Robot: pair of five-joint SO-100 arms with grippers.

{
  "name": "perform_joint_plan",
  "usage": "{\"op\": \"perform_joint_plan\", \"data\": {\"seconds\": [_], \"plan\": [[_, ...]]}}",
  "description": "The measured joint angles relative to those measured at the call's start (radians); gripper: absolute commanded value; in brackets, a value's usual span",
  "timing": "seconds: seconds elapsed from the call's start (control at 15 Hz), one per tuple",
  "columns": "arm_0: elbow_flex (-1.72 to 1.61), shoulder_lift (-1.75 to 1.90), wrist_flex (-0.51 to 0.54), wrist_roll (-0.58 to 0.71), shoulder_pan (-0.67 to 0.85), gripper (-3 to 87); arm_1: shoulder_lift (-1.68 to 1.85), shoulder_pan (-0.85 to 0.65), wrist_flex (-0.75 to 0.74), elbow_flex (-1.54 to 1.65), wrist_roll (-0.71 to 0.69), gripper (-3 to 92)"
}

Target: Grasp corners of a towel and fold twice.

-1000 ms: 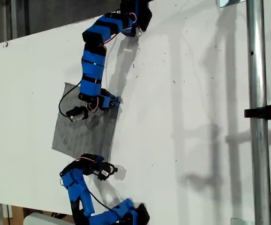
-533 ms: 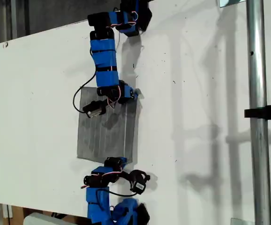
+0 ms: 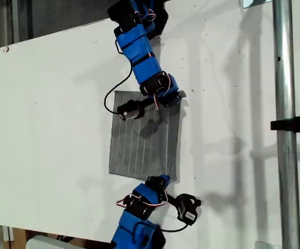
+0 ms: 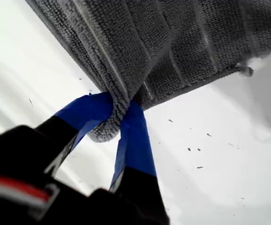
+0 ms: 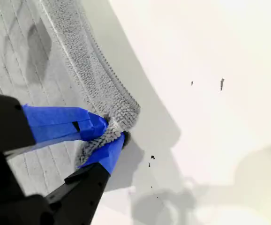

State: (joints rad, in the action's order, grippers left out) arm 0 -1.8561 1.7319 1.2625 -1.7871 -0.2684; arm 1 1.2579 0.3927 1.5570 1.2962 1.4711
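Both our grippers pinch towel corners.
My first gripper (image 4: pixel 119 124) and my second gripper (image 5: pixel 108 136) have jaws clamped on the towel (image 3: pixel 145 142), mid-desk (image 3: pixel 46 93); which arm is which stays unclear.

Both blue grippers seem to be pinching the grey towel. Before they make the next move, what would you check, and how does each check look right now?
1. My first gripper shut on a towel corner: ok.
2. My second gripper shut on a corner: ok.
3. Each grip on cloth only, not table: ok in both wrist views.
4. Towel spread flat between the two arms, exterior view: ok.
5. Which arm in the exterior view is first: cannot tell.
6. Bare table to the exterior view's right of the towel: ok.
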Motion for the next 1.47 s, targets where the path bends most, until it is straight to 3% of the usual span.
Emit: {"op": "perform_joint_plan", "data": {"seconds": [0.13, 0.27, 0.67, 0.87, 1.0, 1.2, 1.47], "plan": [[0.005, 0.000, 0.003, 0.061, 0.025, -2.9, 0.058, -0.038, 0.021, 0.009, -0.014, -0.3], [0.005, 0.000, 0.020, 0.192, 0.133, -2.9, 0.126, -0.170, 0.028, 0.066, -0.098, -0.3], [0.252, -0.135, 0.107, 0.764, 0.687, -2.9, 0.169, -0.712, -0.057, 0.144, -0.546, -0.3], [0.515, -0.242, 0.206, 0.940, 0.864, -2.9, 0.206, -0.902, -0.092, 0.140, -0.707, -0.3], [0.607, -0.255, 0.245, 0.985, 0.905, -2.9, 0.295, -0.946, -0.083, 0.120, -0.746, -0.3], [0.557, -0.255, 0.241, 0.966, 0.899, -2.8, 0.348, -0.899, -0.067, 0.146, -0.727, -0.3], [0.304, -0.279, 0.072, 0.900, 0.848, -2.7, 0.287, -0.790, -0.186, 0.339, -0.626, -0.3]]}}
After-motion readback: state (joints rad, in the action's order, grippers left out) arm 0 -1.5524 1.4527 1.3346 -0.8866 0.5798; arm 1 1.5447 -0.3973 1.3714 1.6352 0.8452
